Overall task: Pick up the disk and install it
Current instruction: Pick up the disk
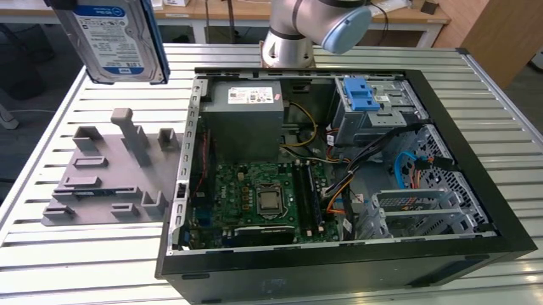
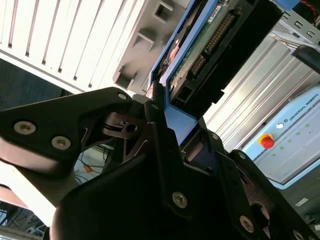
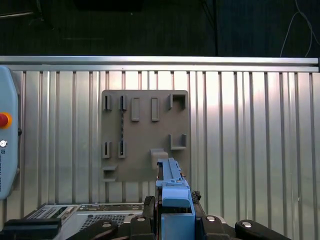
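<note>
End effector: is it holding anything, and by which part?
Yes: the end effector grips the disk by the blue rail at one end.

In the exterior view the disk point(image 1: 119, 44), hanging high beyond the far corner of the computer case point(image 1: 339, 270) on the exterior view's left, loses its upper end to the picture's edge. The arm point(image 1: 293, 32) behind the case is cut off likewise. In the second wrist view the gripper point(image 2: 172, 107) body hides the disk's near end, where the jaws clamp it.
</note>
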You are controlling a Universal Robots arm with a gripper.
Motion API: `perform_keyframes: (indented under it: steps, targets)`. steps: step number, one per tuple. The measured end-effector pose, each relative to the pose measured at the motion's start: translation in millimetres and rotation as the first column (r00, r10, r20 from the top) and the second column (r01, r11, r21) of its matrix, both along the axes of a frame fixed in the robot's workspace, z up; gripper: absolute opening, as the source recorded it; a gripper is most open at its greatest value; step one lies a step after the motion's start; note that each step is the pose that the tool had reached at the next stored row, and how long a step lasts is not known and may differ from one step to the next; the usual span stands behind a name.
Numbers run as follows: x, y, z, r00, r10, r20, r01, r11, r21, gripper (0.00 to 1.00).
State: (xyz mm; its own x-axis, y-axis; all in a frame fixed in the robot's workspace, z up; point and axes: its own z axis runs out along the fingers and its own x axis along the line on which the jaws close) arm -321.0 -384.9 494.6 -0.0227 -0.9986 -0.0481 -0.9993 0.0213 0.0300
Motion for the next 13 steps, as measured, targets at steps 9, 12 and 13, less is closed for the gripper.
perform_keyframes:
  steps: [9,12,13]
  targets:
    - [21.4,0.0,0.0,1.0,0.0,-0.0003,0.0,1.0,0.0,0.36]
    - [28.9,0.0,0.1,1.0,0.0,-0.0005,0.0,1.0,-0.0001,0.36]
    - [31.6,0.0,0.0,1.0,0.0,-0.0005,0.0,1.0,-0.0001,0.36]
